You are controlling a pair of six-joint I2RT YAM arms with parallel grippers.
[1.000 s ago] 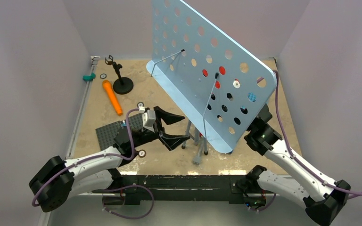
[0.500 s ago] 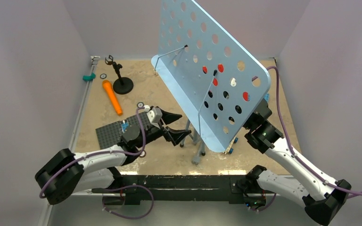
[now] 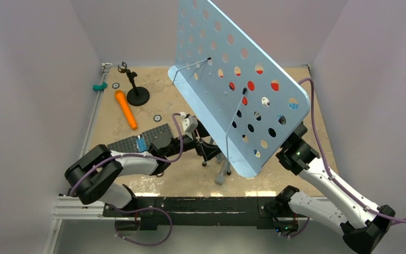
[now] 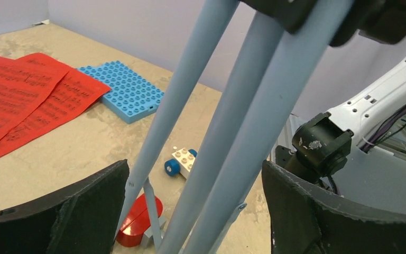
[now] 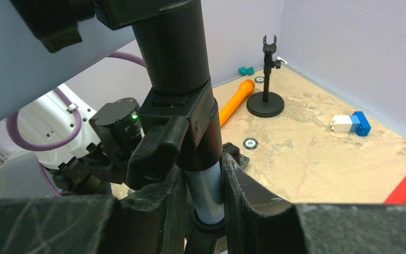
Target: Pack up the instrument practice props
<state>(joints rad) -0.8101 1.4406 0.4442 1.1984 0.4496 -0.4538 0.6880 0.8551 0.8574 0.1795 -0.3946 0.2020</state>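
The left gripper point(image 4: 195, 206) gapes wide astride the grey tripod legs point(image 4: 227, 121) of the pale-blue music stand point(image 3: 227, 100), tilted mid-table, while the right gripper point(image 5: 203, 196) clamps its post point(image 5: 206, 182): collapsing the stand seems in hand, so the left should next close on a leg

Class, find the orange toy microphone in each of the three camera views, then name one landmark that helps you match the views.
Top external: the orange microphone lies at upper left, just left of the black mic stand.
Left wrist: not in it.
Right wrist: right of centre, lying just left of the stand's round base.
Shared landmark: the black mic stand, seen beside it in both of those views.
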